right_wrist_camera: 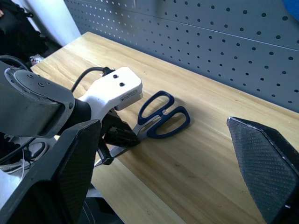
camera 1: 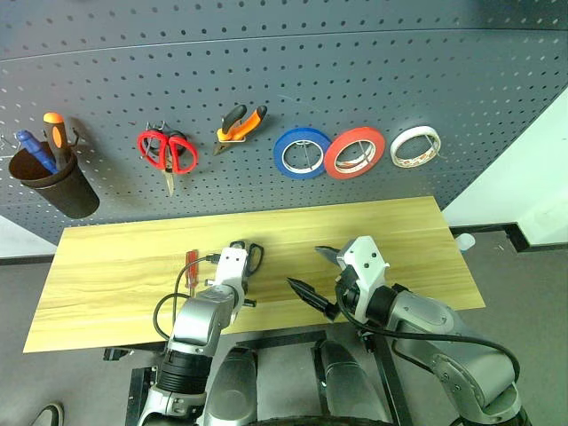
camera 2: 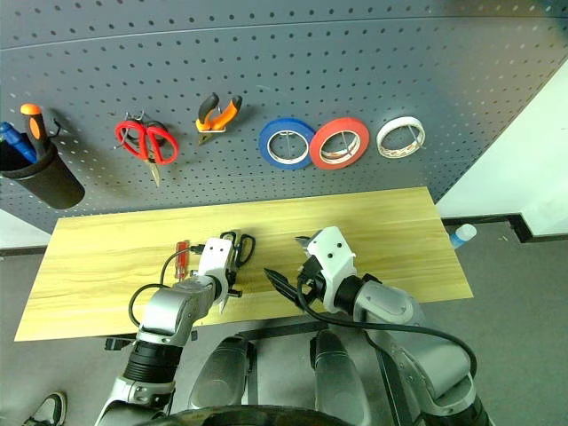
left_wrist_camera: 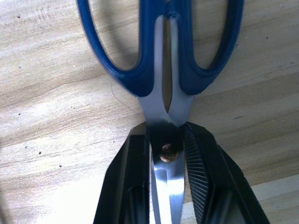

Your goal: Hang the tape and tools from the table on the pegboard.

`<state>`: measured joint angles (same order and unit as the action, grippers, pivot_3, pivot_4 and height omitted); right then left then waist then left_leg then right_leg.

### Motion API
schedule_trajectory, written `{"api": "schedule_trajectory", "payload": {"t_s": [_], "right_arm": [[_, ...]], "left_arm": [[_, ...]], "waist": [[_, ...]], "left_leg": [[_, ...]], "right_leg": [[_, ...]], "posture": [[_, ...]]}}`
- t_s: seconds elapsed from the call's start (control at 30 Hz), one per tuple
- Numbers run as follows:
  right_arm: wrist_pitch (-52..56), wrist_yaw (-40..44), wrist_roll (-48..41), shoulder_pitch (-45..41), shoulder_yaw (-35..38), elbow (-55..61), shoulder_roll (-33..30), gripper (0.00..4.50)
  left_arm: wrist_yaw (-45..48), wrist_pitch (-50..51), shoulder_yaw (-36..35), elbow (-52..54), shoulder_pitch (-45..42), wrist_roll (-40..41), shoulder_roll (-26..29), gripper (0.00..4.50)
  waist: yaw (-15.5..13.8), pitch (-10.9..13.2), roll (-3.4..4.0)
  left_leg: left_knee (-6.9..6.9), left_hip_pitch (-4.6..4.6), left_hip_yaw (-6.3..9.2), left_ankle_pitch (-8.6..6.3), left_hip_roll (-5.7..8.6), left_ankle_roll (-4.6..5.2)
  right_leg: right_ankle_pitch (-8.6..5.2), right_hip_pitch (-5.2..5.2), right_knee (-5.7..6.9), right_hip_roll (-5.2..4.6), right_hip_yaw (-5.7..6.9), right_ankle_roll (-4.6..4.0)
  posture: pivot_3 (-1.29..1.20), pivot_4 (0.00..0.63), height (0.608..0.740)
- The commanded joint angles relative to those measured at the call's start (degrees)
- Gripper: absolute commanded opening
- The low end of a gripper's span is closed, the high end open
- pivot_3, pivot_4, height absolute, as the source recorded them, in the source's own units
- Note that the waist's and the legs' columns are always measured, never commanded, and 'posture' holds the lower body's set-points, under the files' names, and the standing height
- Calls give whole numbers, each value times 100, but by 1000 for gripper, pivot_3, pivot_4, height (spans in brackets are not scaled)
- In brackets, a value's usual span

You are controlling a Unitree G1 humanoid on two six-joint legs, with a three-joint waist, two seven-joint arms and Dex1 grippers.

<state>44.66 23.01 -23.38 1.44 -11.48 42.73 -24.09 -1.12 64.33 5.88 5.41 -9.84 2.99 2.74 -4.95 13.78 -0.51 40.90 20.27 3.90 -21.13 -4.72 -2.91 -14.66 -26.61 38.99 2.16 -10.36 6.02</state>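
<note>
From the head views, the left claw [camera 1: 241, 282] is pinched onto the scissors [camera 1: 252, 257], whose dark handle loops lie just ahead of it on the surface [camera 1: 115, 275]. The red-handled screwdriver [camera 1: 189, 267] lies just to that claw's left. The right claw [camera 1: 318, 277] hangs wide apart and empty, off to the left claw's right. On the pegboard [camera 1: 355, 71] beyond both claws, the pliers [camera 1: 240, 124] and the tape [camera 1: 414, 146] already hang, so the scissors look like the step in hand.

In the left wrist view the fingers [left_wrist_camera: 128, 186] clamp the blades at the pivot screw, handles pointing away from the claw. That grip sits close to the balance point; I would lift slowly and level, since steel between narrow pads may swivel, and keep one loop free for a hook.

The right wrist view shows the scissors flat on bare light wood between the left claw and the grey board, well ahead of the right claw. A pale wall stands at the surface's far end.
</note>
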Motion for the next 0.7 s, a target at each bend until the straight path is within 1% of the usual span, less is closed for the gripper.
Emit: {"api": "schedule_trajectory", "payload": {"t_s": [0.03,0.13,0.27,0.47,0.63,0.7], "right_arm": [[-73,3,-59,-33,50,228,0,4500],[-92,1,-35,-43,41,198,1,4500],[-124,14,-4,-65,31,140,-4,4500],[-164,26,58,-114,13,62,-15,4500],[-203,43,95,-140,17,7,-25,4500],[-225,49,108,-146,18,-20,-30,4500]], "left_arm": [[17,232,-2,-322,187,-50,28,686],[49,175,-1,-316,177,-45,55,686],[210,-216,116,-201,205,-61,185,686],[515,-1099,277,280,431,-125,578,672],[800,-2200,200,687,788,-213,1069,653],[890,-2605,178,812,920,-246,1225,652]], "waist": [[0,0,0],[-1,0,0],[-2,0,0],[-4,5,-8],[-25,8,-14],[-55,8,-13]], "left_leg": [[-1,0,0,0,0,0],[-4,1,0,0,0,0],[-5,5,0,0,0,0],[-10,18,0,0,-1,-1],[-31,35,-2,1,-2,-1],[-34,61,-2,2,-3,-3]], "right_leg": [[0,-1,0,0,0,0],[-1,-3,-1,0,0,1],[-1,-7,-1,0,0,1],[-1,-21,-2,0,0,1],[-2,-43,-7,0,-1,-2],[5,-67,-7,0,0,-14]], "posture": [[237,207,677],[239,204,677],[243,199,677],[245,192,677],[246,183,677],[250,180,677]]}}
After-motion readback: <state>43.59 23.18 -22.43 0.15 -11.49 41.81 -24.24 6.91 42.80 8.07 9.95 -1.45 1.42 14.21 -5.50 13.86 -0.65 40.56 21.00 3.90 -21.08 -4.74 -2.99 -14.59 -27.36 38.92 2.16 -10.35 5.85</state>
